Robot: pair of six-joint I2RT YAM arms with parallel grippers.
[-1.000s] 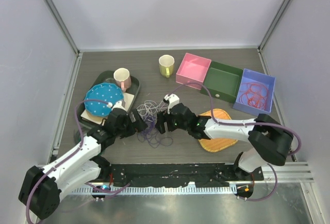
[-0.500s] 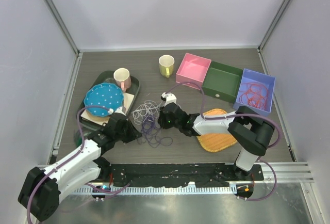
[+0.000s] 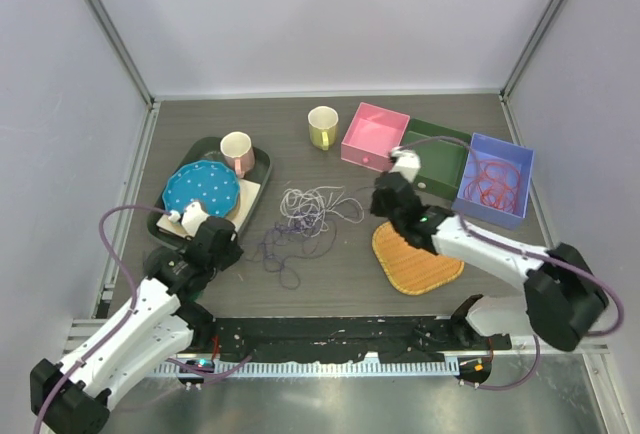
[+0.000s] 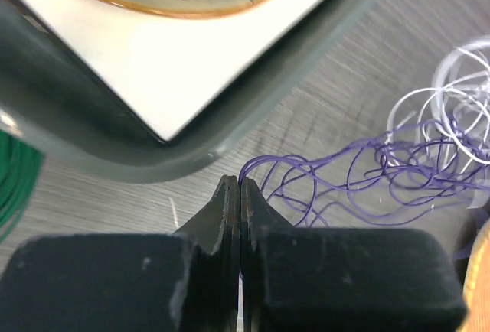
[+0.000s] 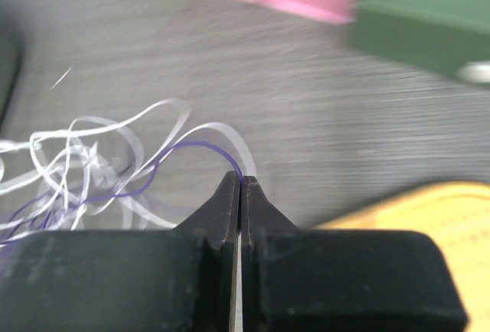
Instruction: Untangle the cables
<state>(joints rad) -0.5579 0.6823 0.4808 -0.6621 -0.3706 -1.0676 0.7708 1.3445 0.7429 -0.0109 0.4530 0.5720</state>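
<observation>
Left of the woven yellow oval mat [image 3: 415, 257], a loose tangle of thin purple and white cables [image 3: 305, 216]; beyond the mat, an orange-red wire [image 3: 488, 184] coiled in the lilac open box [image 3: 505, 142]. On the tangle's side away from the mat, the left gripper [image 4: 240, 187] pinched flat on purple strands; on the mat side, the right gripper [image 5: 240, 183] pinched on a purple strand. Draw apart slowly and low, watching for knots tightening; ease off and regrip on seeing white loops dragged along.
</observation>
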